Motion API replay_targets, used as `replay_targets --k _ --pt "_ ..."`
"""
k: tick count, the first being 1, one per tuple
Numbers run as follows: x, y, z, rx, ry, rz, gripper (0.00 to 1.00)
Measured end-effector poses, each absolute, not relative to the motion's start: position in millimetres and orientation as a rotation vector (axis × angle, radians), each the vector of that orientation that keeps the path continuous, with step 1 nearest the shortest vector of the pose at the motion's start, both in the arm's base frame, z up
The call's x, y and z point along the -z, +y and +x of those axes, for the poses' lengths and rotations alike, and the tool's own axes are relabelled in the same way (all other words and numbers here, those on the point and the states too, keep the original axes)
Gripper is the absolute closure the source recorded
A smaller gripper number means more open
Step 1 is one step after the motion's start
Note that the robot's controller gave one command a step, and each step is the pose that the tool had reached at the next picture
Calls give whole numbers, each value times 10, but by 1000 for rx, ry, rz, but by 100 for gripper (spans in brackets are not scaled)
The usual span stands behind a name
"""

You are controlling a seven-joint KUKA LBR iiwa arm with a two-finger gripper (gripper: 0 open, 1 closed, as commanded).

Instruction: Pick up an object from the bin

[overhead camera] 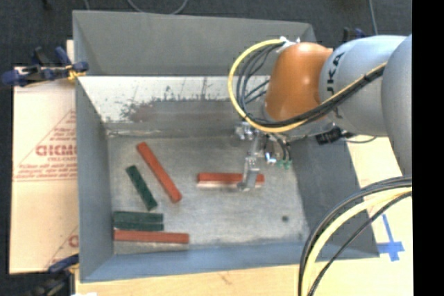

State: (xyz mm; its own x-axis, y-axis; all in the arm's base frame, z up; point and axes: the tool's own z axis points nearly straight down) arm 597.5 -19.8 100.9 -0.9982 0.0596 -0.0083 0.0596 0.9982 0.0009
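My gripper (pixel 249 179) reaches down near the middle of the bin floor, its fingers standing at the right end of a short red-orange bar (pixel 220 179) that lies flat and level. One finger crosses in front of the bar's right end; whether the bar is clamped is unclear. A longer red-orange bar (pixel 158 172) lies slanted to the left of it, and a dark green bar (pixel 141 186) lies slanted beside that one.
Along the bin's front-left wall lie another dark green bar (pixel 138 220) and, just in front of it, a long red-orange bar (pixel 151 237). The arm with its orange cover and looped cables hangs over the bin's right back part.
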Motion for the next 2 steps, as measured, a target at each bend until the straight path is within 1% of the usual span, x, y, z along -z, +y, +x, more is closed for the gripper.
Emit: replay_targets --k 1,2 --pt "-689 -124 5948 1 3141 53 0" --pt "-697 -135 5959 1 3138 55 0"
